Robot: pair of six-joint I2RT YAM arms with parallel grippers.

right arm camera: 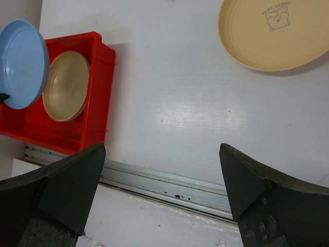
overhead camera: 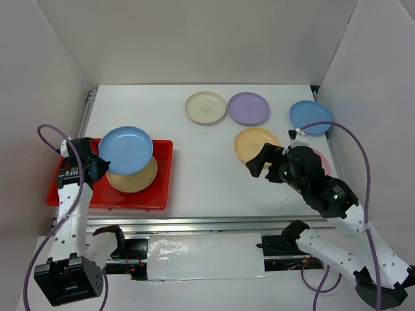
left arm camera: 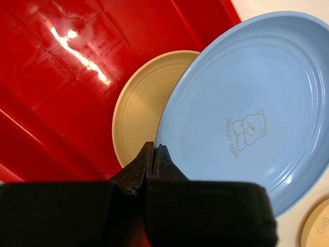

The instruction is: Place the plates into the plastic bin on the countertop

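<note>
The red plastic bin (overhead camera: 71, 189) lies at the left of the white countertop (overhead camera: 207, 178), with a tan plate (overhead camera: 137, 180) flat inside it. Above that plate my left gripper (overhead camera: 97, 166) is shut on the rim of a light blue plate (overhead camera: 125, 149), which hangs tilted over the bin. In the left wrist view the jaws (left arm camera: 154, 153) pinch the edge of the blue plate (left arm camera: 247, 113), over the tan plate (left arm camera: 140, 110). My right gripper (overhead camera: 260, 162) is open and holds nothing, beside a yellow-orange plate (overhead camera: 257, 142). In the right wrist view the gripper (right arm camera: 162, 177) is above the table's near edge.
Along the back lie a cream plate (overhead camera: 205, 107), a purple plate (overhead camera: 248, 108) and another blue plate (overhead camera: 310, 117). A pink plate (overhead camera: 323, 162) is mostly hidden under my right arm. A silver rail (right arm camera: 169, 180) edges the near side. White walls enclose the table.
</note>
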